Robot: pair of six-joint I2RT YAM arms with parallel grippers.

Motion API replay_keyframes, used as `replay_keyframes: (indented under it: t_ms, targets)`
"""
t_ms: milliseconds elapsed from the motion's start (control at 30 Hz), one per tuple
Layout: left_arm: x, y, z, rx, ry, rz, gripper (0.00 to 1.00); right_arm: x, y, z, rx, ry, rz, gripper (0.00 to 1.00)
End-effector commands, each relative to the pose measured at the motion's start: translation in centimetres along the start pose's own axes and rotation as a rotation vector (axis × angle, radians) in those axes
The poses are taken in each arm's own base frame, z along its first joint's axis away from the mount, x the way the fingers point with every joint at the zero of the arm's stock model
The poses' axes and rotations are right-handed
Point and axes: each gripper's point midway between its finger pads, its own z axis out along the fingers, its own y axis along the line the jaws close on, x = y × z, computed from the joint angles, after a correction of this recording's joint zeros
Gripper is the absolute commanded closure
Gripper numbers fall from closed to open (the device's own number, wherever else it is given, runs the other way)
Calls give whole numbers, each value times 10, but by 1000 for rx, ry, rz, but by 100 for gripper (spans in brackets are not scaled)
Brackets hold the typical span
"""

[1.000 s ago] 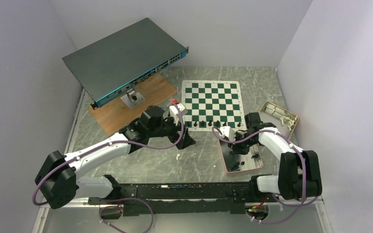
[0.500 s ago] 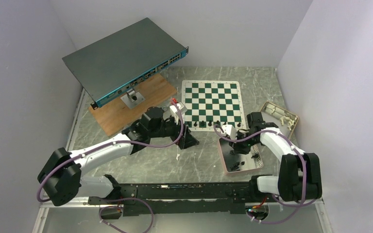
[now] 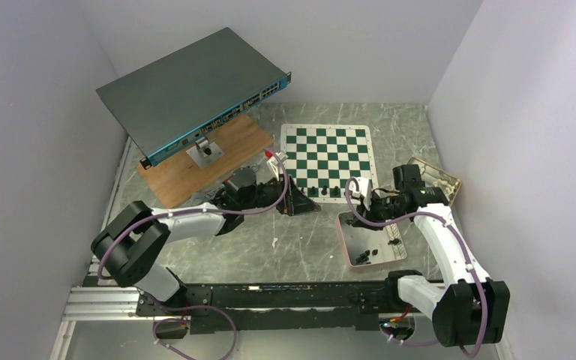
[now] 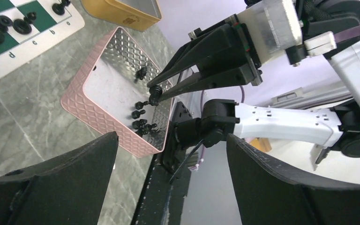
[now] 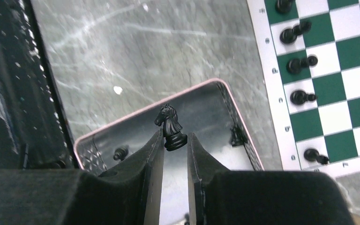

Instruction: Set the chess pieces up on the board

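Right wrist view shows the right claw (image 5: pixel 175 138) closed on a black knight (image 5: pixel 169 120). It pinches the knight by its round base. The knight is tilted head down and hangs over the pink tray (image 5: pixel 145 111).

The tray sits on the counter (image 5: pixel 122 56), just beside the near right corner of the board (image 5: pixel 351 89). A few more black pieces (image 3: pixel 363 256) lie in the tray, at the end away from the board. One small piece (image 5: pixel 236 136) sits in the tray at the end close to the board.

Some pawns (image 5: pixel 300 97) are set on the board. They are in the row along the board's near edge, with one square left empty near the right end.

The left claw (image 3: pixel 302 204) is wide open and has nothing in it. It is well above the counter by the board's near left corner. In the left wrist view its two black fingers (image 4: pixel 65 173) spread far apart, and the tray and the knight show between them.

A tan box (image 3: pixel 447 184) sits on the counter, off the board's right side.
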Motion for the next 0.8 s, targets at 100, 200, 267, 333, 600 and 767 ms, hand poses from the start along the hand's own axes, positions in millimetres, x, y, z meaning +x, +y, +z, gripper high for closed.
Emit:
replay_keyframes:
  t_ms: [100, 200, 267, 333, 600, 767]
  targets:
    - [-8, -19, 22, 76, -46, -120, 13, -48, 1, -9, -23, -234, 20, 91]
    - [-3, -21, 34, 67, -43, -135, 14, -52, 2, -9, -32, -266, 23, 91]
    - [-1, -21, 41, 58, -43, -144, 15, -53, 3, -9, -34, -275, 24, 91]
    - [1, -20, 47, 45, -46, -152, 18, -54, -2, -11, -13, -280, 31, 91]
    - [12, -12, 66, -18, -37, -188, 40, -56, -3, -16, 12, -303, 27, 91]
    - [14, -9, 73, -50, -32, -193, 44, -58, 1, -17, 1, -318, 14, 92]
